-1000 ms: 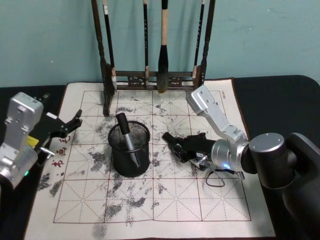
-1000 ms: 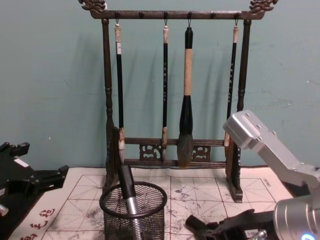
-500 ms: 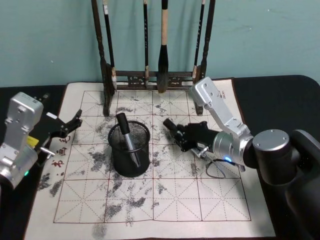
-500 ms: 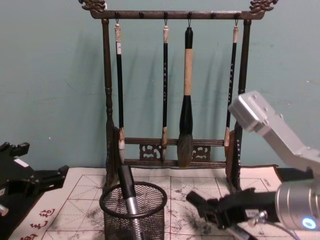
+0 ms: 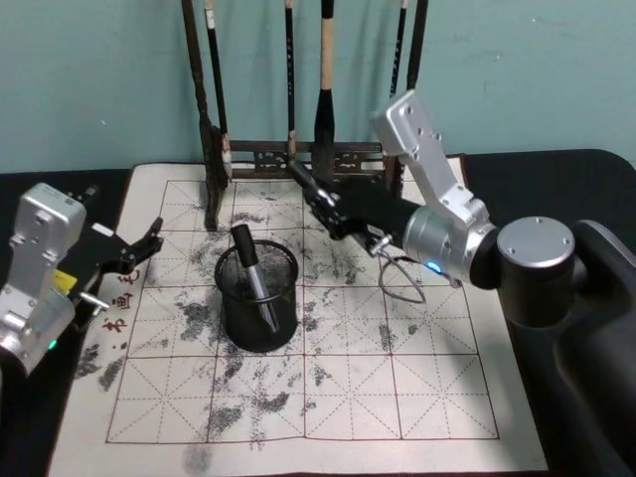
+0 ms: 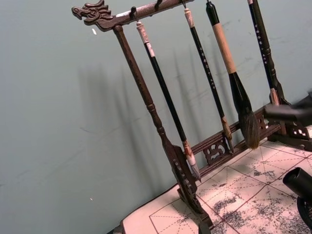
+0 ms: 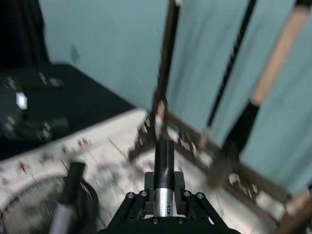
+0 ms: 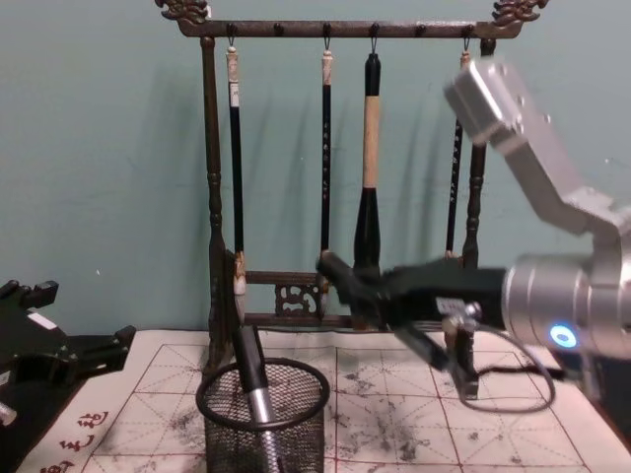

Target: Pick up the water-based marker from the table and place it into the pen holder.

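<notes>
Gripping the water-based marker [image 7: 164, 163], a slim pen with a black cap and a silver printed barrel, the right gripper [image 5: 338, 212] hangs in the air over the back half of the mat. Its two black fingers [image 7: 137, 202] are drawn in to the marker's width, one on each side of the barrel, and the capped end sticks out beyond the fingertips. In the head view the marker [image 5: 310, 189] lies tilted, its free end pointing toward the foot of the tall dark wooden brush rack [image 5: 214, 149]. In the chest view the marker [image 8: 333, 266] and the right gripper [image 8: 370, 293] sit higher than the pen holder's rim and to its right, in front of the rack's [image 8: 335, 30] lower carved rail.

The pen holder [image 5: 238, 320], a small round cup of black wire mesh with a thick black rim, stands upright on the mat between the two arms, nearer the robot than the held marker and apart from it. A second black-capped, silver-barrelled marker [image 5: 248, 268] leans inside the holder [image 8: 301, 443], its cap rising above the rim [image 8: 254, 379].

The left gripper [image 5: 129, 250] is parked at the mat's left edge, well apart from the holder; the chest view shows it low at the left [image 8: 69, 360].

Four calligraphy brushes hang from the rack's top bar, the thickest having a tan handle [image 8: 371, 128]. The pale mat [image 5: 328, 397], ruled in a red grid and blotched with black ink, covers a black table [image 5: 556, 169]. A thin grey cable loop [image 5: 399, 286] droops beneath the right wrist.
</notes>
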